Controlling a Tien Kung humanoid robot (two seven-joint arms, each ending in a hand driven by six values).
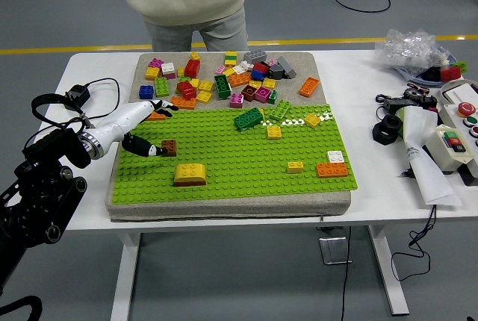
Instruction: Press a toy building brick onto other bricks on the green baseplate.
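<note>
Brown brick (169, 147) on green baseplate (246, 164); left hand (142, 127) beside it, fingers (153, 151) spread, thumb tip touching, nothing gripped. No legible writing. Person cropped at top.

Baseplate (224, 172) lies on a mat (224, 205) at table (89, 209) centre. Loose brick pile (224, 82) on the mat behind the baseplate. On the plate: small brick (169, 147) near the left edge, domed brick (190, 174) just in front of it, long brick (248, 119) at the back middle, pair of bricks (331, 166) at the right. Left hand (142, 131) over the plate's left edge, thumb tip beside the small brick. Control box (455, 138) and plastic bag (411, 48) on the table's right. Person (187, 0) stands behind the table.
</note>
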